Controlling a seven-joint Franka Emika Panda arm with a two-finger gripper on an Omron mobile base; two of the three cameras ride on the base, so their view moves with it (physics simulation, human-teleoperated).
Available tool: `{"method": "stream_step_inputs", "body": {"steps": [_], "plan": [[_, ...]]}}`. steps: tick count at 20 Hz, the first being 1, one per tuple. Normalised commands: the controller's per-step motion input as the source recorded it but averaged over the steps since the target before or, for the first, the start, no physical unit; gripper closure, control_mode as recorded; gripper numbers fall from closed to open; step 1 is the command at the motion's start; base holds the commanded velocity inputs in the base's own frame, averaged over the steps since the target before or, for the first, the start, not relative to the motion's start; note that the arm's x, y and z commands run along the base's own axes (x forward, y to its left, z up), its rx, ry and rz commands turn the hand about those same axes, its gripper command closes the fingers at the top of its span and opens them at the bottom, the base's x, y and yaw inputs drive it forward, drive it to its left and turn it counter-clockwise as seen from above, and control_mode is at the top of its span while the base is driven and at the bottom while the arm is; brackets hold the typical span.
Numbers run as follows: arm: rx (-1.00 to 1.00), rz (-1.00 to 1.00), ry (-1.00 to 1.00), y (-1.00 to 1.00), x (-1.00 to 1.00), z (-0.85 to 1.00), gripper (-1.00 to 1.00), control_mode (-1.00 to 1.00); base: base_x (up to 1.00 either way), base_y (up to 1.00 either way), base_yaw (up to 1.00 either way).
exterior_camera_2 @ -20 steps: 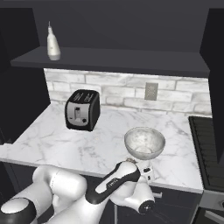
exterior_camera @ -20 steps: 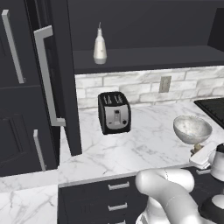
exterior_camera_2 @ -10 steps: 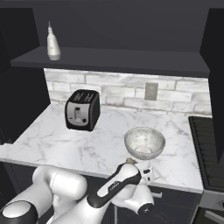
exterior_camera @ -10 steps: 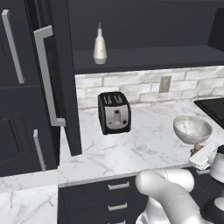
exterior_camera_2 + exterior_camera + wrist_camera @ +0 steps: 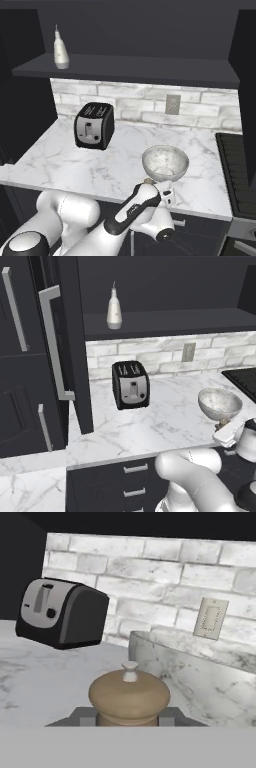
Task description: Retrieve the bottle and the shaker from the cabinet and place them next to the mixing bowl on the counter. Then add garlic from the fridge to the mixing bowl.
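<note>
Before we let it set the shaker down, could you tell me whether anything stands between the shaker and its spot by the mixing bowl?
Nothing visible does. The shaker, held in the shut jaws, sits right beside the mixing bowl; the toaster stands well away on the counter.

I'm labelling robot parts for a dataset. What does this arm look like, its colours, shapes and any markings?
The arm is built of glossy white, rounded tubular links with bulbous elbows and dark joint rings. A black strip bearing small pale lettering, too small to read, runs along the forearm. The gripper ends in two small dark grey blocky fingertips. No loose cables are visible.
</note>
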Motion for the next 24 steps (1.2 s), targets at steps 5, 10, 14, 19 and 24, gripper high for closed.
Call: {"method": "stream_step_inputs", "body": {"steps": [5,10,14,19,24], "plan": [[0.00,-0.03,0.00,0.14,0.28,0.00,1.00,-1.00,0.00,0.00,0.00],[0.00,-0.02,0.00,0.14,0.25,-0.11,1.00,-1.00,0.00,0.00,0.00],[0.00,0.00,0.00,0.10,0.26,-0.17,1.00,-1.00,0.00,0.00,0.00],[0.00,0.00,0.00,0.03,0.14,-0.14,1.00,-1.00,0.00,0.00,0.00],[0.00,0.00,0.00,0.00,0.00,-0.24,-1.00,-1.00,0.00,0.00,0.00]]}}
